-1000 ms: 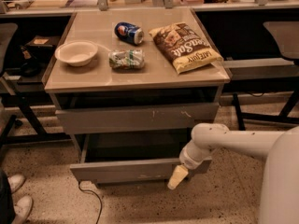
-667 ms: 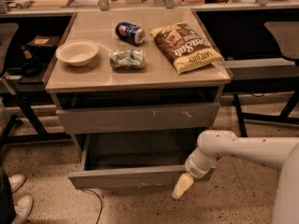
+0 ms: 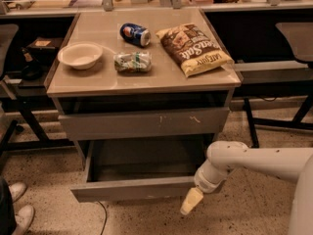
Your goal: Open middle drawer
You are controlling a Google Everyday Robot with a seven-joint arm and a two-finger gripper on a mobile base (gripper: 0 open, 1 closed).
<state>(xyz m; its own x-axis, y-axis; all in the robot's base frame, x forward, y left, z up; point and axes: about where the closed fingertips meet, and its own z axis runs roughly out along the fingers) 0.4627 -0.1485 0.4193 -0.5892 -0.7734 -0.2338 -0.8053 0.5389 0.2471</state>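
On the desk [image 3: 161,80], the bowl [image 3: 80,55], the crumpled packet [image 3: 133,61], the blue can [image 3: 135,34] and the chip bag [image 3: 195,48] lie where they lay a second ago; nothing up there has shifted. Below the desk top, the scratched top drawer [image 3: 144,123] stays shut.

The change is beneath it. The middle drawer [image 3: 132,189] stands pulled further out than a second ago. Its plain front is well forward of the top drawer's front, and its grey box interior shows from above.

Just off the right end of that front, the gripper [image 3: 191,202] has slid outward with the drawer, and it points down toward the floor. It now hangs beside and a little below the front's right corner; whether it touches the front cannot be told, but the gripper is open. Further right, the white arm [image 3: 259,160] reaches in from the frame edge.

By my judgement the drawer is open enough for the task to be nearly or fully done, and the gripper looks to be pulling on rather than leaving the front.
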